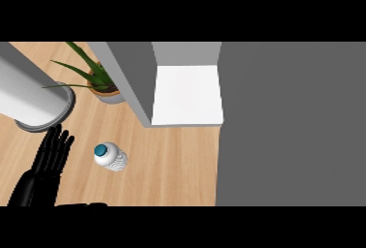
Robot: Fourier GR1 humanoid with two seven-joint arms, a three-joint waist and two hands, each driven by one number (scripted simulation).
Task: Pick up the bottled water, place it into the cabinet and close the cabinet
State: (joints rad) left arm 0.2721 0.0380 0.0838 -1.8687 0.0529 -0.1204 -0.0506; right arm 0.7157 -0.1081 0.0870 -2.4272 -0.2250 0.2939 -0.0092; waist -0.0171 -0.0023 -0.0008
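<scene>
Pick-up step, nothing grasped yet; bottled water (110, 157) upright on counter (172, 164), just right of left hand (49, 157), fingers straight, empty; cabinet (187, 94) open beyond; right hand possibly out of view; next: curl round bottle.

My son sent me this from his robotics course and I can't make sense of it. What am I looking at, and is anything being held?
You are looking steeply down from a humanoid robot's head at a wooden kitchen counter. The black shape at the lower left is the robot's left hand, fingers straight, resting open. A dark bit at the bottom edge may be another part of the robot; I cannot tell. The right hand is not visible. Nothing is held.

Beside the hand, apart from it, stands a bottled water, seen from above, with its teal cap. Farther back is an open cabinet with a white shelf inside, a potted plant left of it, and a grey cylinder at the far left.
</scene>
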